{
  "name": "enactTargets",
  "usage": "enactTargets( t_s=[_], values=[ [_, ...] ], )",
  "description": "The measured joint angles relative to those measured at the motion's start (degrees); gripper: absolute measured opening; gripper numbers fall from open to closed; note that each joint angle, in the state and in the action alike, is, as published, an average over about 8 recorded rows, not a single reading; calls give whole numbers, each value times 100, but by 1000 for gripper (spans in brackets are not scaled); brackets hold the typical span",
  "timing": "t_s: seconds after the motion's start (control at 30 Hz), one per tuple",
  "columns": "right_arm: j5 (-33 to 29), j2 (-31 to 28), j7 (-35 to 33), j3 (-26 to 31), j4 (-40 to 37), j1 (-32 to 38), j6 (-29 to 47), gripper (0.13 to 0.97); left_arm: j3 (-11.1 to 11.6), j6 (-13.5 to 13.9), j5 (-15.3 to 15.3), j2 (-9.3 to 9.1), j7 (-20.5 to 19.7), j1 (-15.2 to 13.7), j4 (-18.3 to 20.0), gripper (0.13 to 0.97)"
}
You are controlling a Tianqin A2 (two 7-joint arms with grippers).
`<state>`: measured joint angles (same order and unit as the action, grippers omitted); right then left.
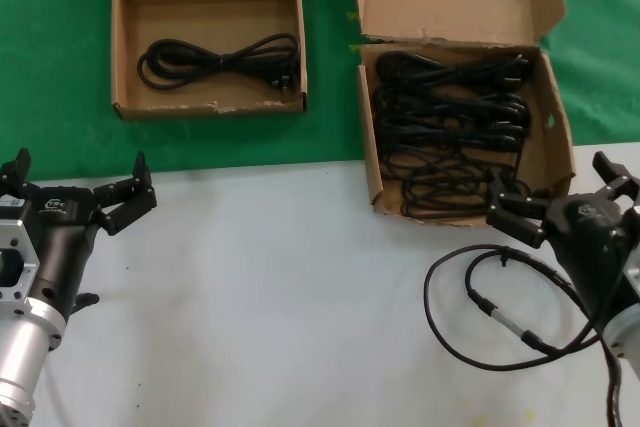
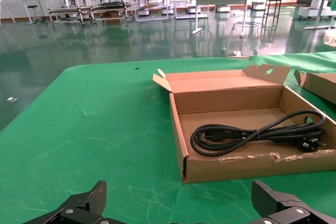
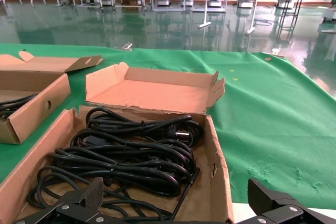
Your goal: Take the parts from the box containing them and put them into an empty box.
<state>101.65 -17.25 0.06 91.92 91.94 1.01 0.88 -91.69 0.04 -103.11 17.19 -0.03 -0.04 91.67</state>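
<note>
Take the larger cardboard box (image 1: 552, 137) as your landmark: it sits on the green cloth (image 1: 60, 67) with its near corner reaching over the white table (image 1: 270, 287), lid flap standing at the far side. Inside it you have a pile of black power cords (image 1: 450, 127), looped bundles stacked across the whole floor of the box. Your right gripper (image 1: 560, 202) hovers just at the box's near right corner, fingers spread apart and holding nothing; in the right wrist view the two fingertips (image 3: 86, 198) frame the near end of the cord pile. Nearer you than that box, a single black cable with a silver connector (image 1: 500, 317) curls on the white table beside the right arm.

Well to the left of the landmark, the smaller shallow box (image 1: 130, 57) lies open on the cloth with one looped power cord (image 1: 220, 57) already in it. Your left gripper (image 1: 75, 192) waits over the white table, nearer you than that box, released and empty.
</note>
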Motion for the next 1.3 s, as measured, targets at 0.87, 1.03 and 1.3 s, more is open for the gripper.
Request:
enactTargets(
  t_s=[0.87, 1.03, 1.3],
  values=[
    [0, 0, 0, 0, 0, 0, 0, 966, 0, 0, 0, 0, 0, 0, 0, 966],
    [0, 0, 0, 0, 0, 0, 0, 966, 0, 0, 0, 0, 0, 0, 0, 966],
    [0, 0, 0, 0, 0, 0, 0, 966, 0, 0, 0, 0, 0, 0, 0, 966]
  ],
)
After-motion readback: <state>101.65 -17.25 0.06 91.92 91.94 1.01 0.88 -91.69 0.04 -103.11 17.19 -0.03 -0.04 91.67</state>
